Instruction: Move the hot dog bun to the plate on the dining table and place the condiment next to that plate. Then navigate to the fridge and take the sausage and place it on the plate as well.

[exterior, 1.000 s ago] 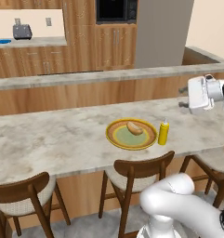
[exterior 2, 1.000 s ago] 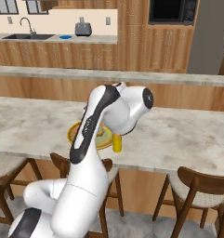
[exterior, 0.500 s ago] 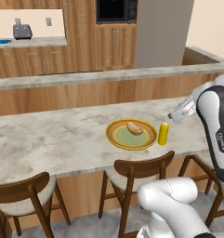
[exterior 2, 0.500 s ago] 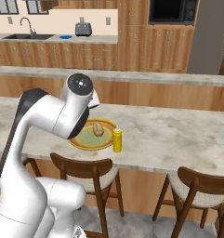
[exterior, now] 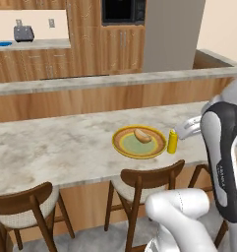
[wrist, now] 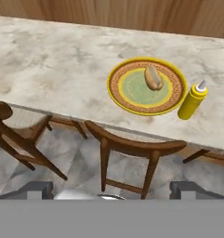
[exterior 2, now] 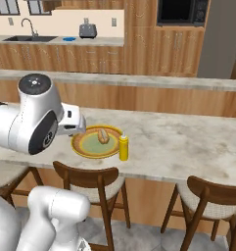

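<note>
On the far left of the left base view we see a toaster (exterior: pixel 23 33) on the back counter, and nearer us a stool (exterior: pixel 21 209) tucked under the table (exterior: pixel 56 147). The table runs across the frame, its right end cut off behind the arm.

Moving right, the plate (exterior: pixel 139 141) lies near the table's front edge, with the bun (exterior: pixel 142 135) near its middle. In the hand view the bun (wrist: pixel 153 77) lies with its long axis running from the plate's (wrist: pixel 147 85) centre toward the rim farthest from the camera, slightly slanted. We cannot make out its cut side.

Just right of the plate, apart from its rim, the bottle (exterior: pixel 172 141) stands upright, nozzle up. In the hand view the bottle (wrist: pixel 192 101) looks tilted, which is the camera's angle.

Further right, the gripper (exterior: pixel 188 129) is well nearer us than the bottle, partly hidden behind the arm. In the hand view its fingertips (wrist: pixel 36 189) stand wide apart at the bottom corners with nothing between them, so the gripper (wrist: pixel 111 191) is released and empty, above a stool (wrist: pixel 132 149).

In the right base view the arm covers the plate's (exterior 2: pixel 97 144) left rim.
</note>
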You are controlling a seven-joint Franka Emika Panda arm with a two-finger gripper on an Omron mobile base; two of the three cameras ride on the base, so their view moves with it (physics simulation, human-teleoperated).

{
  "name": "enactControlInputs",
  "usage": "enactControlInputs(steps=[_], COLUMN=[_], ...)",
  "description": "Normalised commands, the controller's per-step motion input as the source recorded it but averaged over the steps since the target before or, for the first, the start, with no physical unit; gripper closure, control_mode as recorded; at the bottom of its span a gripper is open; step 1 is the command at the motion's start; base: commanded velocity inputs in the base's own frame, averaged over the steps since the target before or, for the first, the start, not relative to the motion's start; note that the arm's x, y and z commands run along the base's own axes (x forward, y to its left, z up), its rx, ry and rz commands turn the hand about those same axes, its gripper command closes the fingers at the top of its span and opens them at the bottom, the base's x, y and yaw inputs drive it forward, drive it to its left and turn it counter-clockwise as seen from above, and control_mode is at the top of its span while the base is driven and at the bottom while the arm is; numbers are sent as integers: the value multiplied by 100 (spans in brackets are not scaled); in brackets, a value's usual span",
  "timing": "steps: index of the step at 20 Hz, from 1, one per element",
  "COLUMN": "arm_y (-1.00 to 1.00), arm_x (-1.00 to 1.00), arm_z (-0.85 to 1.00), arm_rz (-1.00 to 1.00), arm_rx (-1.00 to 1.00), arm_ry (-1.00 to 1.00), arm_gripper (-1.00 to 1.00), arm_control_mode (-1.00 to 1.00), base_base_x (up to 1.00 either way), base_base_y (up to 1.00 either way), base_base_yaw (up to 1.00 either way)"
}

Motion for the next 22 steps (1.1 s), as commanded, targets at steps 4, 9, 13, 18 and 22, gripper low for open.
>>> enactControlInputs(steps=[4, 9, 13, 18, 22], arm_y=[0, 0, 0, 0, 0], arm_x=[-97, -29, 0, 0, 0], arm_z=[-8, 0, 0, 0, 0], arm_rz=[-20, -6, 0, 0, 0], arm_rx=[0, 0, 0, 0, 0], arm_ry=[0, 0, 0, 0, 0], arm_gripper=[-100, -100, -100, -100, -100], arm_control_mode=[-100, 100, 100, 100, 100], base_base_x=[0, -59, -100, -61, -30], base_base_y=[0, 19, 95, 100, 100], base_base_yaw=[0, -4, 20, 56, 61])
